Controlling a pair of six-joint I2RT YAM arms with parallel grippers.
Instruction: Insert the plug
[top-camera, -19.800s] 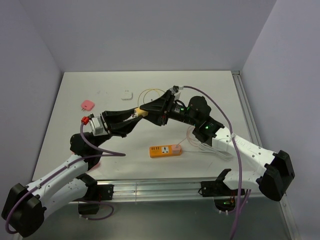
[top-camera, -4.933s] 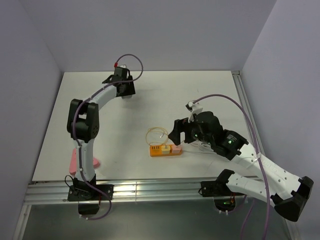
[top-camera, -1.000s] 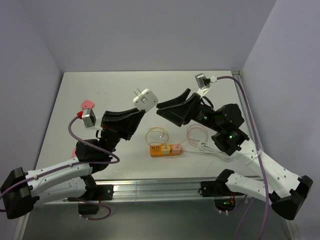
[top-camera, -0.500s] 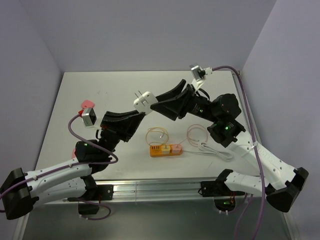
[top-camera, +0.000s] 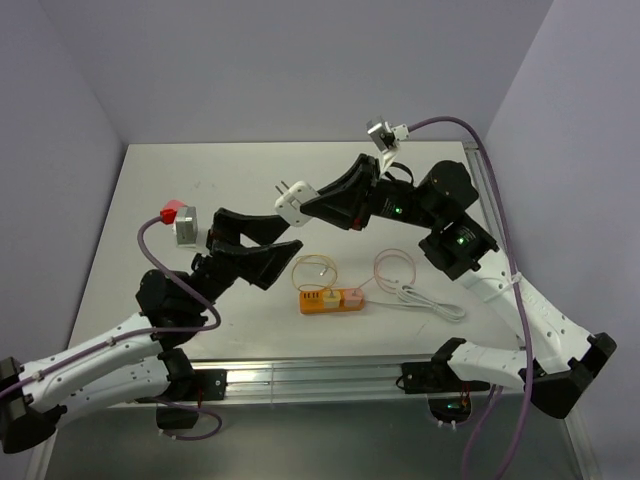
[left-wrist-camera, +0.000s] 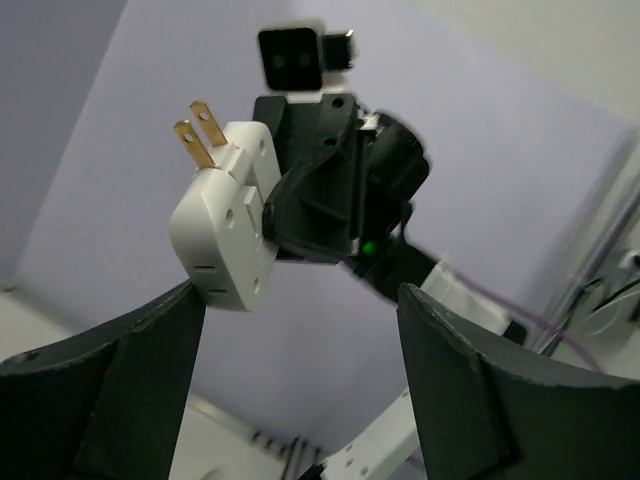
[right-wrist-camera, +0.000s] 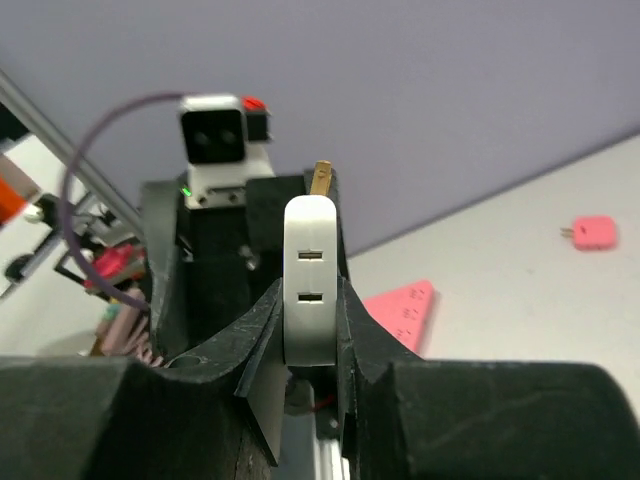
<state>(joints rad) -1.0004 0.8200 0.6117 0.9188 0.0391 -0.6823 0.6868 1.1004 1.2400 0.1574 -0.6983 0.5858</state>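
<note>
Strip (top-camera: 330, 301) on table (top-camera: 200, 170), nr front edge. Wire loop (top-camera: 315, 268) just behind strip, cord (top-camera: 430, 300) to its rt. Plug (top-camera: 296, 200) raised behind strip in R gripper (top-camera: 306, 206); L gripper (top-camera: 290, 236) behind-left of strip.

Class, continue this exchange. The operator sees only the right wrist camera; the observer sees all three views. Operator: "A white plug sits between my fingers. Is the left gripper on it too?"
Observer: No. In the left wrist view the left gripper is spread wide, and the white plug touches neither finger.
Operator: Where is the socket?
Observer: In the top view an orange power strip lies flat on the table, nearer the arm bases than the raised plug.
Operator: I see one prong tip. Are both prongs free?
Observer: Yes. The left wrist view shows two brass prongs, both bare, on the end away from the right gripper.
</note>
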